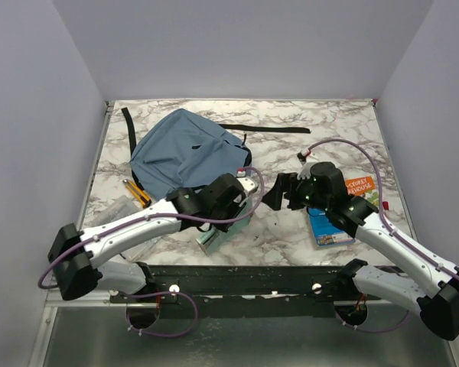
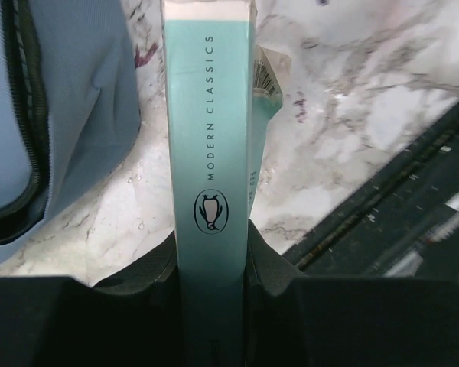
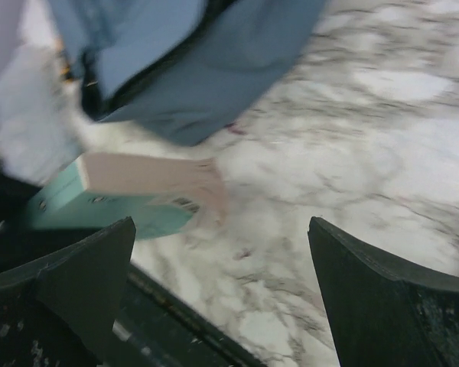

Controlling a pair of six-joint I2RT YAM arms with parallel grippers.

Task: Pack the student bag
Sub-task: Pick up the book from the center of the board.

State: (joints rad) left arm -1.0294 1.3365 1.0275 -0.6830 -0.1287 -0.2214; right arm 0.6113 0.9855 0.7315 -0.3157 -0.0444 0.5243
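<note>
My left gripper [image 2: 212, 256] clamped on a teal paperback [image 2: 210, 115] by its spine, my right gripper [image 3: 222, 229] spread wide and empty, student bag [image 1: 185, 151] lying left of centre in the overhead view, on the marble table [image 1: 321, 138]

This looks like a robot lab cell: plain grey walls [image 1: 237, 46] close the marble-pattern worktop [image 1: 329, 122] on three sides, and the left arm [image 1: 130, 229] and right arm [image 1: 402, 248] stand bolted on a black rail [image 1: 245, 279] at the bottom.

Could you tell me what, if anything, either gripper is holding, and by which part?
The left gripper holds the teal book, jaws pressing both covers beside the spine; the right gripper, open, holds nothing.
</note>
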